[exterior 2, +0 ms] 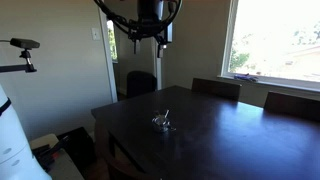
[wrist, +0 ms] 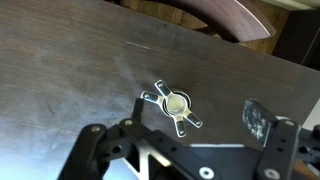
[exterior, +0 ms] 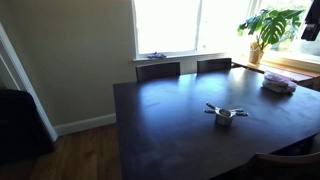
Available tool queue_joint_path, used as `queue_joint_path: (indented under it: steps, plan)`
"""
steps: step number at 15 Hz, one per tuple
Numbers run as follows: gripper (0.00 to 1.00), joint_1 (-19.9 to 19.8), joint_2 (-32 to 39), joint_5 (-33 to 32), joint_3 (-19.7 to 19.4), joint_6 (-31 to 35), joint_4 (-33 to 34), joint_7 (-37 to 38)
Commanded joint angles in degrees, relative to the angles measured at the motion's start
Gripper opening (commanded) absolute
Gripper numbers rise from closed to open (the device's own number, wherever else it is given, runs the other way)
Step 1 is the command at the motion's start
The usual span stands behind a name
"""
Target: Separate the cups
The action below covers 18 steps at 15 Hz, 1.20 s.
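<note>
The jaws hang wide open and empty, well above the nested cups [wrist: 175, 103], whose handles fan out on the dark worktop [wrist: 60, 70].

In an exterior view: cups [exterior: 225, 113] sit clustered together on the dark table [exterior: 160, 125], right of centre, handles fanned outward. Two chair backs [exterior: 157, 70] stand at the far edge. A potted plant [exterior: 270, 25] stands beside the bright window [exterior: 170, 25]. A pale object [exterior: 278, 84] lies near the table's right end, well apart from the cups.
</note>
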Motion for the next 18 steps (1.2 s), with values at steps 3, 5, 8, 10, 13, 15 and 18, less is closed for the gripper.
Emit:
queue_joint_path:
  steps: [3,5,8,10,13,15,18]
  plan:
    - [1.0,-0.02,0.02,0.03,0.04,-0.12,0.16,0.0]
    - [1.0,-0.02,0.02,0.03,0.04,-0.12,0.16,0.0]
    - [1.0,-0.03,0.02,0.03,0.04,-0.12,0.17,0.0]
    - [1.0,0.39,1.84,0.34,0.45,0.25,0.94,0.55]
    - [1.0,0.8,4.89,0.63,1.27,1.23,2.19,0.94]
    - [1.0,0.95,7.56,0.63,2.06,2.09,3.36,1.25]
    - [1.0,1.19,12.57,0.9,3.31,5.17,4.96,1.33]
